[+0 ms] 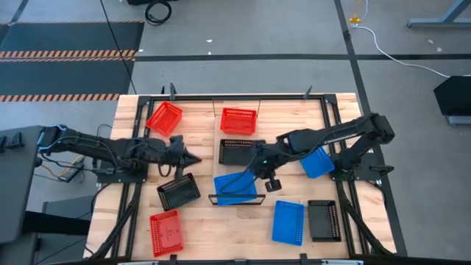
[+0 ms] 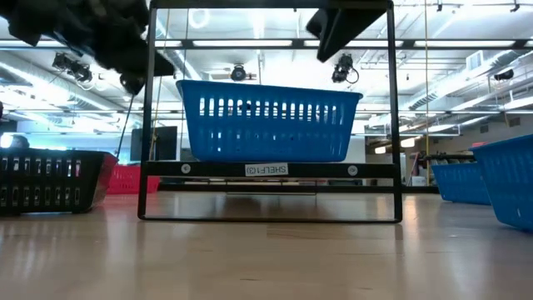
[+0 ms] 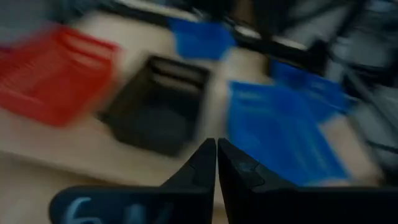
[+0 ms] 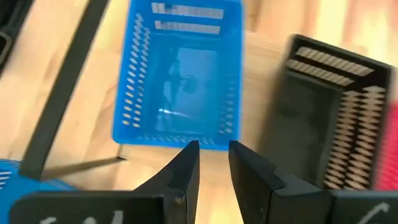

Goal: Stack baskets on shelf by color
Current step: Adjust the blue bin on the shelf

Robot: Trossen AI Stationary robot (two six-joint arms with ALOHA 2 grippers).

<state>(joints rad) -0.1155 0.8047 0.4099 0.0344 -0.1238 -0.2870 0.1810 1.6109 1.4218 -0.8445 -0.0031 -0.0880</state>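
One blue basket [image 1: 235, 188] sits on the shelf [image 1: 237, 200] at mid-tabletop, by the shelf's black-framed end; a black basket [image 1: 237, 151] and a red one [image 1: 238, 121] lie in line beyond it toward the far edge.

Right gripper [image 1: 270, 182] hovers just beside that blue basket, jaws part-open w/ nothing between them.

Left gripper [image 1: 193, 160] hangs over bare wood left of centre, jaws pressed shut, empty.

Likely next: fetch another blue; one lies at mid-right, one toward the near right corner, e.g. blue basket [image 1: 288, 221], w/ a black basket [image 1: 324, 220] right beside it, so pinch the rim on the free side, lift clear, lower square into the shelved one.

Obstacles: right arm lies across a blue basket [image 1: 317, 162]; the frame's uprights crowd the drop; black basket [image 1: 178, 191] near left gripper; reds at the far-left and near-left corners stay clear.
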